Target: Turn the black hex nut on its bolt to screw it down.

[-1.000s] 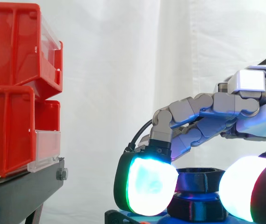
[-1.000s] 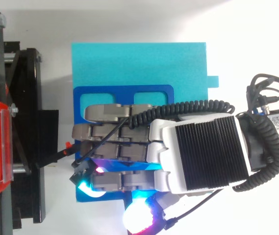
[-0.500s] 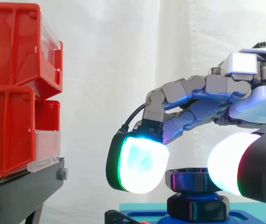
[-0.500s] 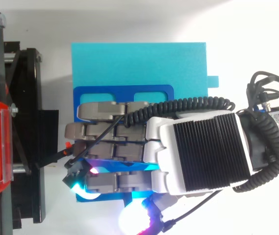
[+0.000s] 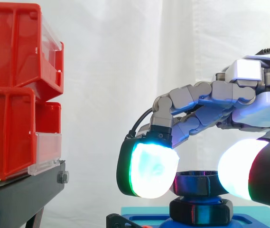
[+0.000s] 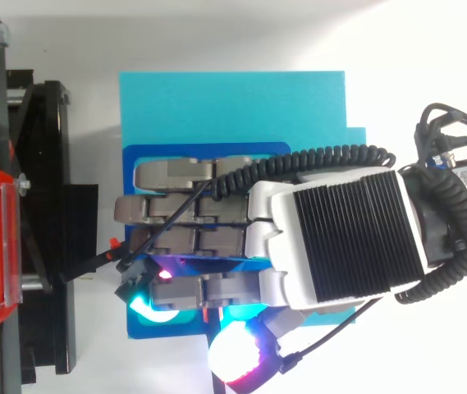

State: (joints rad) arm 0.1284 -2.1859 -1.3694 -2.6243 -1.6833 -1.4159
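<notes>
1. Black hex nut (image 5: 199, 183) stood on its bolt with the robot hand (image 5: 220, 92) arched over it and bracketing it left and right in the side view. Whether the hand gripped the nut or merely flanked it could not be told.
2. Half a second before, the hand had hung higher and wider of the nut. A full second before, it had sat lower, level with the nut. It had since dropped part of the way back and drawn in.
3. That pattern read as a reset between turns: let go, lift, reach again. The next twist looked about to begin rather than under way.
4. The nut itself had kept its height across that second, riding just above a black hex base (image 5: 200, 211) with a narrow waist between them. How much thread remained was hidden.
5. From above, the hand covered most of the blue plate (image 6: 180, 330) that carried the bolt, with the nut somewhere beneath it.
6. The plate lay in the corner of the cyan board (image 6: 233, 107) nearest the black stand (image 5: 21, 194).
7. Red bins (image 5: 11, 90) sat on that stand, well apart from the work and unmoved, before the white curtain (image 5: 116, 71).
</notes>
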